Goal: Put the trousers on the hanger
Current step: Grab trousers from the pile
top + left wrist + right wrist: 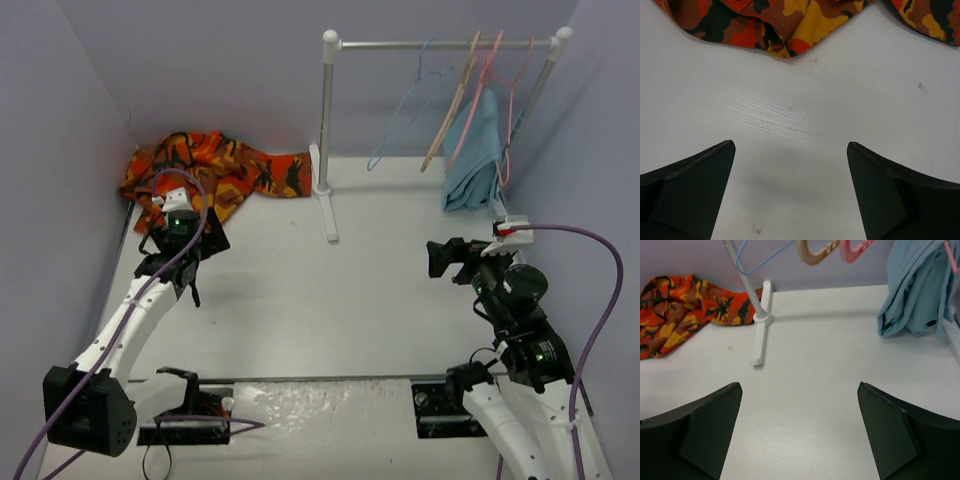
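The camouflage trousers (225, 165) lie crumpled at the table's far left corner against the wall. They also show in the left wrist view (765, 20) and the right wrist view (685, 305). The light-blue wire hanger (421, 72) hangs bare on the rack rail; part of its wire shows in the right wrist view (765, 260). My left gripper (190, 245) is open and empty, pointing down at bare table just short of the trousers' near edge (790, 144). My right gripper (445, 258) is open and empty above the table's right side, facing the rack (800, 385).
A white rack (325, 130) stands at the back with its foot on the table. On its rail hang a tan wooden hanger (450, 110), a pink hanger (480, 90) and a teal-blue cloth (475, 150). Purple walls close in the left, back and right.
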{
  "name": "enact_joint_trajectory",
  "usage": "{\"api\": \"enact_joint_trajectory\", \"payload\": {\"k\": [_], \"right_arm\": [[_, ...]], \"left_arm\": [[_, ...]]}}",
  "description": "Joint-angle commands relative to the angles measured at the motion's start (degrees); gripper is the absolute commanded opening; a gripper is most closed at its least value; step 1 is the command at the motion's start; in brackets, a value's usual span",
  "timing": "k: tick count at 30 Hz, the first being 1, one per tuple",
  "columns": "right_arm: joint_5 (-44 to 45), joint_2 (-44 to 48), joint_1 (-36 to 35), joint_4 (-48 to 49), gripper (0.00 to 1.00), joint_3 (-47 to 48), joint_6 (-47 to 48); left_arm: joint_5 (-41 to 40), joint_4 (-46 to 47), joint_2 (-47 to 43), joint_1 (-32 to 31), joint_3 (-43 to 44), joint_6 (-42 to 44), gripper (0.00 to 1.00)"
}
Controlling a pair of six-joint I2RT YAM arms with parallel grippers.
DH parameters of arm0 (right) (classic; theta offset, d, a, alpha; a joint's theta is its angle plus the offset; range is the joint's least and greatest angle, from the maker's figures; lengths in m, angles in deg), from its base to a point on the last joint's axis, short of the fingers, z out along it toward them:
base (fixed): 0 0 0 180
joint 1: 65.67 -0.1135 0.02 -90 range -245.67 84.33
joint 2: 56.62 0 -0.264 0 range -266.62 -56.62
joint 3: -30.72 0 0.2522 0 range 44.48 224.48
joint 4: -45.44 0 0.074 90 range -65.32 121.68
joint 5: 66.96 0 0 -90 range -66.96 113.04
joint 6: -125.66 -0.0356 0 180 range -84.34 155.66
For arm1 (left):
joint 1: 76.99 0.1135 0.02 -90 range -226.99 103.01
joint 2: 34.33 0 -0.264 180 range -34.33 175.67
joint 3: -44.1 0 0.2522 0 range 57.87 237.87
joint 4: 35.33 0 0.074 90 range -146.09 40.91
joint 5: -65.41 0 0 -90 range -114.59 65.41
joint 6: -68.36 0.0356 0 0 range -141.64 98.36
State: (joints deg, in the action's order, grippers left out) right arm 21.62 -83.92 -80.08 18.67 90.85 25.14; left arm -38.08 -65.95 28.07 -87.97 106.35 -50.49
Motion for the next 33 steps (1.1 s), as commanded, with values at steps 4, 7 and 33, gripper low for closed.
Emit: {"api": "enact_joint_trajectory", "payload": {"k": [4,7,33], "right_arm": [[-3.2,-7.35,-0.35,5.02,1.0,2.71,2.45],[-3.8,-9.17,-0.35,5.07,1.0,3.42,3.41],[-12.85,-23.53,-1.3,8.72,1.0,4.68,0.24]], "left_arm": [[3.39,16.33,22.76,6.99,12.51,-4.12,0.93],[4.26,17.33,36.05,9.86,21.13,-5.0,0.93],[17.65,-12.82,17.99,8.13,22.63,-2.39,0.0]]}}
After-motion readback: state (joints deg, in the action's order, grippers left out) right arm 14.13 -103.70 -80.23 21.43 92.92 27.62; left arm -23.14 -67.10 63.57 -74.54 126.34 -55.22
